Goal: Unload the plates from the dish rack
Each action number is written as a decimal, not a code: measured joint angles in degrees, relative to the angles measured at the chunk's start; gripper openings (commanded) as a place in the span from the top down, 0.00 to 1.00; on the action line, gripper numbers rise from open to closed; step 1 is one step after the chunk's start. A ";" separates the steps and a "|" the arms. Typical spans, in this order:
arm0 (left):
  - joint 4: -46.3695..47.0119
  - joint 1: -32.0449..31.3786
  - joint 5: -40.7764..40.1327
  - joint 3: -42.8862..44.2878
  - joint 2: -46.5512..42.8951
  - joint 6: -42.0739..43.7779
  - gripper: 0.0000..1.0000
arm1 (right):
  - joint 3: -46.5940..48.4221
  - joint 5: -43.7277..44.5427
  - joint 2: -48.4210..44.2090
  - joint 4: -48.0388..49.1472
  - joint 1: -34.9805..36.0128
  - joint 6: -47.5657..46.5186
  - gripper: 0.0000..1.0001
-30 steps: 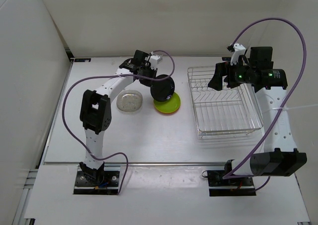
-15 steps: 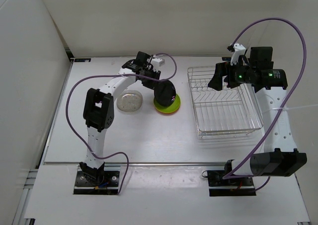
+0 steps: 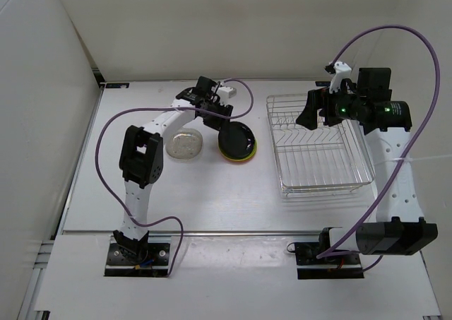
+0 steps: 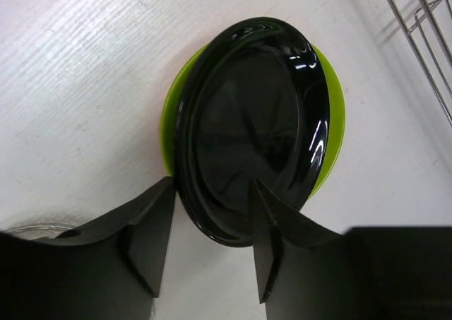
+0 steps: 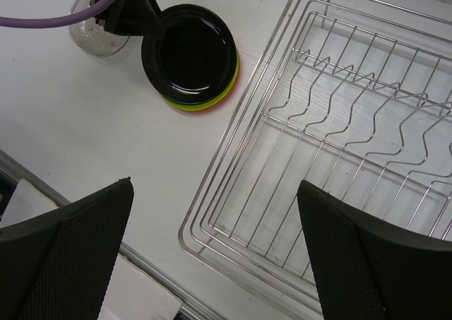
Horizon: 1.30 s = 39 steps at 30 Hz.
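The black plate point(image 3: 237, 139) lies tilted on the lime green plate point(image 3: 249, 152), which sits on the orange plate point(image 5: 203, 108); only a thin rim of the orange one shows. The clear plate point(image 3: 185, 145) lies on the table just to their left. My left gripper point(image 3: 224, 126) is open at the black plate's back-left rim. In the left wrist view the black plate point(image 4: 254, 122) has its near rim between the spread fingers point(image 4: 152, 228). The dish rack point(image 3: 318, 147) holds no plates. My right gripper point(image 3: 311, 115) is open and empty above the rack's back-left corner.
A white wall runs along the table's left side. The table's front edge point(image 3: 233, 232) lies close in front of the rack. Purple cables loop over both arms. The rack's back-left corner lies below my right gripper.
The black plate was tilted on edge in my left gripper and now leans lower over the green plate. The left jaws have opened. The right arm has barely moved.
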 measured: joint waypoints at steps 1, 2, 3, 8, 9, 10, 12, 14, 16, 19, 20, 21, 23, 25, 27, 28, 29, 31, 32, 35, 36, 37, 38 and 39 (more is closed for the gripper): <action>0.00 -0.02 -0.13 -0.33 -0.04 0.09 0.37 | 0.00 0.00 -0.11 0.00 0.00 0.00 0.00; 0.11 -0.04 -0.26 -0.68 -0.04 0.15 0.35 | 0.00 -0.02 -0.22 0.00 0.00 0.00 0.00; 0.17 -0.07 -0.46 -1.09 -0.09 0.15 0.28 | 0.00 -0.04 -0.31 0.00 0.00 -0.02 0.00; 0.24 -0.11 -1.33 -2.29 -0.28 0.46 0.19 | -0.33 0.02 -0.74 0.11 0.00 -0.02 0.00; 0.26 -0.11 -1.49 -2.51 -0.44 0.52 0.16 | -0.44 0.04 -0.85 0.13 0.00 -0.02 0.00; 0.24 -0.11 -1.70 -2.69 -0.66 0.57 0.15 | -0.76 0.11 -1.03 0.28 0.00 -0.02 0.00; 0.22 -0.11 -2.12 -2.86 -1.20 0.66 0.10 | -1.40 0.74 -1.31 0.33 0.00 0.07 0.00; 0.20 -0.13 -3.15 -2.93 -2.03 0.92 0.02 | -1.99 2.19 -1.44 0.52 0.00 0.42 0.00; 0.15 -0.15 -4.90 -3.23 -3.63 1.14 0.00 | -2.71 4.85 -1.49 1.18 -0.09 1.05 0.00; 0.13 0.39 -8.26 -4.09 -8.09 1.49 0.00 | -3.74 8.94 -1.49 2.27 -1.42 2.10 0.00; 0.35 0.76 -9.29 -4.66 -10.38 1.55 0.00 | -3.87 10.40 -1.49 2.54 -2.23 2.54 0.00; 0.46 1.36 -10.23 -5.29 -12.83 1.64 0.00 | -3.91 11.67 -1.49 2.93 -3.13 2.99 0.00; 0.63 3.32 -11.98 -6.67 -18.01 1.77 0.00 | -3.89 13.60 -1.49 3.52 -4.81 3.39 0.00; 0.57 6.25 -13.29 -7.78 -23.15 2.08 0.00 | -3.69 15.28 -1.49 3.76 -6.43 3.72 0.00; 0.00 10.40 -14.10 -7.89 -27.63 2.14 0.00 | -3.26 16.68 -1.46 3.93 -7.87 4.07 0.00; -0.26 12.15 -14.36 -7.96 -29.18 2.19 0.00 | -2.93 17.11 -1.46 4.00 -8.61 4.13 0.00; -0.42 14.47 -14.51 -8.44 -30.91 2.23 0.00 | -2.54 17.75 -1.46 4.17 -9.25 4.28 0.00; -0.66 18.56 -14.86 -10.29 -33.77 2.29 0.00 | -1.64 18.86 -1.46 4.31 -10.47 4.39 0.00; -0.83 20.48 -14.95 -11.82 -35.21 2.29 0.00 | -1.22 19.41 -1.46 4.44 -10.95 4.39 0.00; -3.19 25.59 -14.05 -14.47 -38.16 2.36 0.00 | -0.55 20.33 -1.49 4.70 -13.03 4.28 0.00; -3.91 27.32 -13.35 -14.60 -38.66 2.40 0.00 | -0.55 20.68 -1.49 4.70 -13.92 4.17 0.00; -4.44 29.31 -12.37 -14.75 -39.30 2.47 0.00 | -0.57 20.87 -1.49 4.70 -14.75 4.04 0.00; -4.61 30.86 -11.76 -14.93 -39.78 2.47 0.00 | -0.68 21.14 -1.49 4.70 -15.47 3.87 0.00; -4.74 32.98 -10.91 -15.30 -40.54 2.54 0.00 | -0.92 21.35 -1.49 4.81 -16.44 3.63 0.00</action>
